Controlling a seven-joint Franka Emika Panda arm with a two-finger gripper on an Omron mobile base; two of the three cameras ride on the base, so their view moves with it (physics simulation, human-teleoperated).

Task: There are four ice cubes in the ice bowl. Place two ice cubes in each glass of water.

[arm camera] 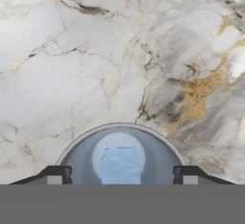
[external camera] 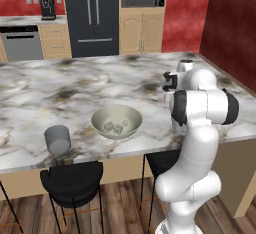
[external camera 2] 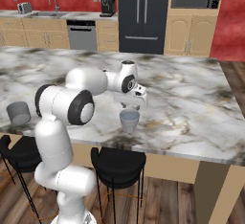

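Observation:
My gripper [external camera 2: 129, 107] hangs straight above one glass of water [external camera 2: 129, 121], near the counter's front edge. In the hand view its fingertips [arm camera: 58, 174] stand wide apart over the rim of that glass [arm camera: 81, 151], nothing between them, and a pale blue ice cube shows inside. The other glass [external camera: 57, 139] stands at the left front of the counter; it is also the grey cup [external camera 2: 18, 113] in the right base view. The cream ice bowl [external camera: 131, 114] sits between the two glasses, with small pale ice cubes [external camera: 116, 127] lying in it.
The marble island counter [external camera: 60, 85] stretches far back and to both sides. Black stools [external camera: 72, 180] stand under its front edge. My white arm [external camera: 202, 105] blocks the right part of the counter in the left base view.

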